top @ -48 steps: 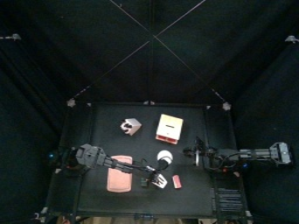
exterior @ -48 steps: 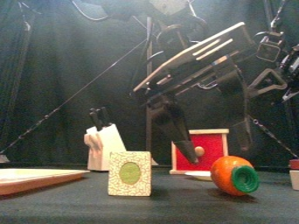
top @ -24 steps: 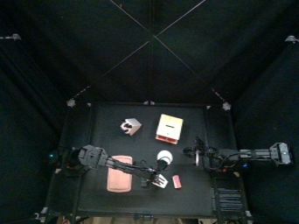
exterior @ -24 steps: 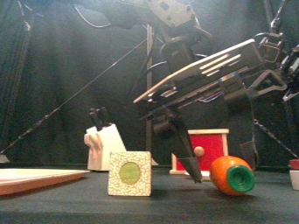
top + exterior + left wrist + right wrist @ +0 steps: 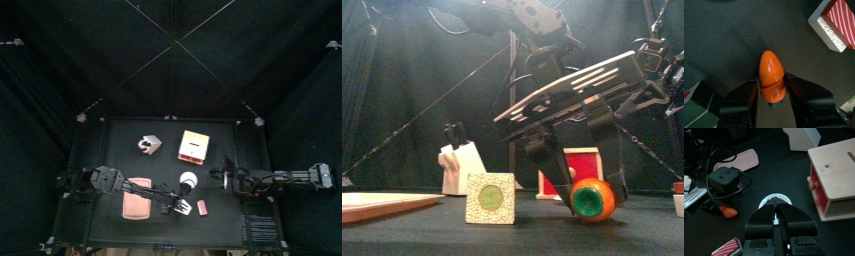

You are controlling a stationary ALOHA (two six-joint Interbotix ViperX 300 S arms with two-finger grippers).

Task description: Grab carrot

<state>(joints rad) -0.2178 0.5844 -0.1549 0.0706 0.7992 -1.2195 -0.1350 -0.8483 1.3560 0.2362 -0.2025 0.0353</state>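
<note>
Lying on the tabletop (image 5: 724, 35), at the lower middle of the left wrist view: the carrot (image 5: 772, 75), tip pointing up the frame, green stub end down between the jaws. In the front view, found at lower right (image 5: 592, 198), with the green end now turned toward the camera, where a second ago it faced right. Rolled or nudged, judging by that turn, so probably brushed by a jaw.

Straddling the stub end: the left gripper (image 5: 772, 87), jaws spread on either side but drawn in from their wide stance of a second ago. Lowered over the carrot too, where earlier it hung just above it in the front view. No firm pinch to be made out yet; only thin dark gaps beside the orange.

Meaning for the task: reach done, closing under way, lift not begun. Worth watching for the carrot rolling out, given its round body.

Farther out: a red-striped block (image 5: 834, 22) at upper right of the left wrist view, well apart. Resting at the right of the top view, the right gripper (image 5: 777, 208), jaws pressed together, holding nothing.
</note>
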